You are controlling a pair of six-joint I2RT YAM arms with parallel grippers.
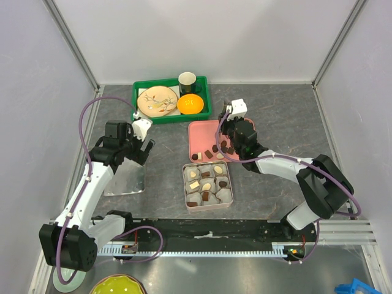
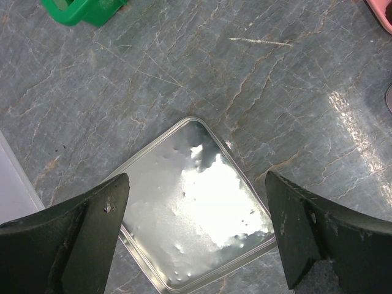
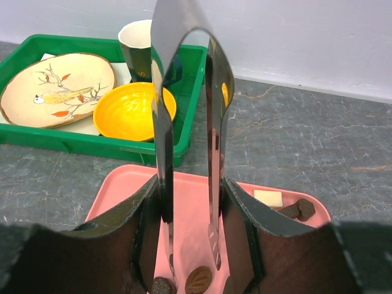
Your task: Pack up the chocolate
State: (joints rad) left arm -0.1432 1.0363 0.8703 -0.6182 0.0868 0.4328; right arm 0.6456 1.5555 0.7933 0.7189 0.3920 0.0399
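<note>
Mid-pick, it seems: the right gripper (image 3: 191,240) pinches tongs (image 3: 160,122), tips slightly apart over a chocolate (image 3: 198,280) on the pink tray (image 3: 122,190) at 12 o'clock of the tin (image 1: 185,187), so next should come a gentle squeeze and lift, while the left gripper (image 2: 196,226) hangs spread wide.

table (image 1: 275,122): grey stone look with pale veins, smooth, a soft sheen where the light falls
tin lid (image 2: 196,214): bare metal, mirror-bright, slightly dimpled
tin (image 1: 208,207): the same silvery metal along its rim
paper cups (image 1: 224,195): grey paper, crinkled, matt
tongs (image 3: 160,122): polished metal, reflecting like a mirror
pink tray (image 3: 125,184): smooth plastic, low sheen
green crate (image 3: 73,139): hard plastic, glossy
yellow bowl (image 3: 131,113): smooth and glossy; plastic or glazed, can't say
plate (image 3: 37,98): cream, satin finish, painted bird
chocolate (image 3: 199,280): smooth, dark brown, faint shine
left gripper fingers (image 2: 79,233): black plastic, matt, scuffed
</note>
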